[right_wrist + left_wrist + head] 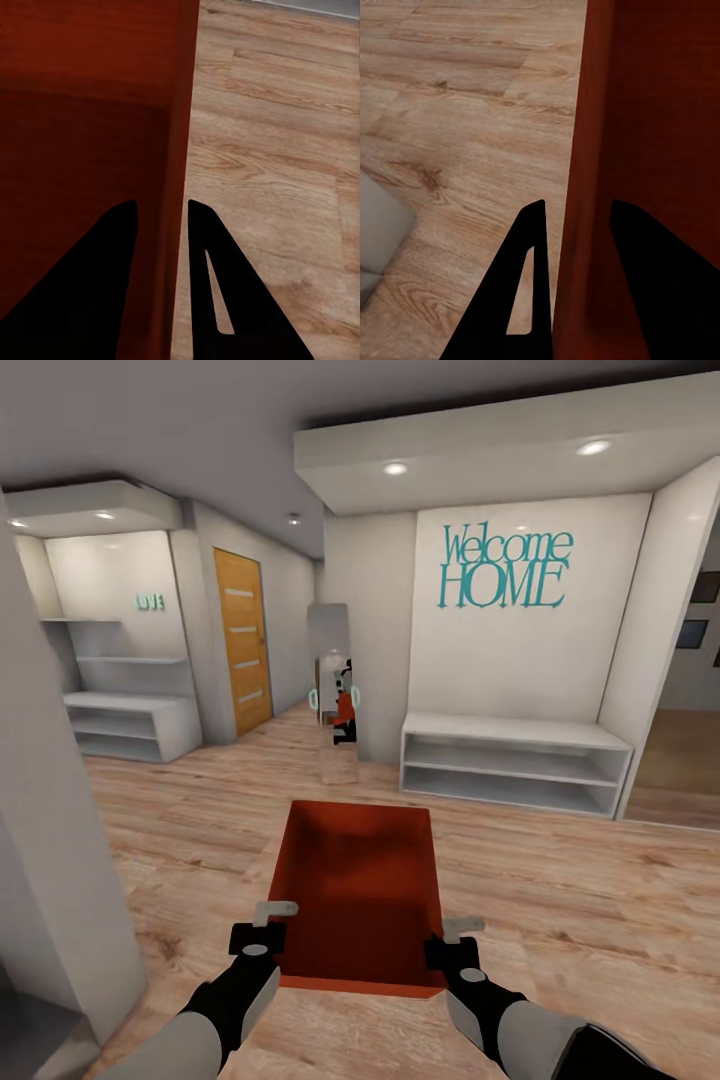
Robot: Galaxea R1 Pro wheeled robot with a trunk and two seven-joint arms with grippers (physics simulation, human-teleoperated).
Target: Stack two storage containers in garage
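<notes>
Left claw (262,932) clamps the left wall of an orange-red storage container (360,890), one finger inside, one outside. Right claw (455,943) grips the right wall likewise. Container held open side up between both arms, above light wood plank floor (560,900). Ahead: white shelf unit (512,760), teal "Welcome HOME" sign (505,566), wooden door (243,643).

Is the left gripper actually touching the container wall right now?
Touching. The left wrist view shows the left gripper straddling the storage container wall, one finger on either side of it.
</notes>
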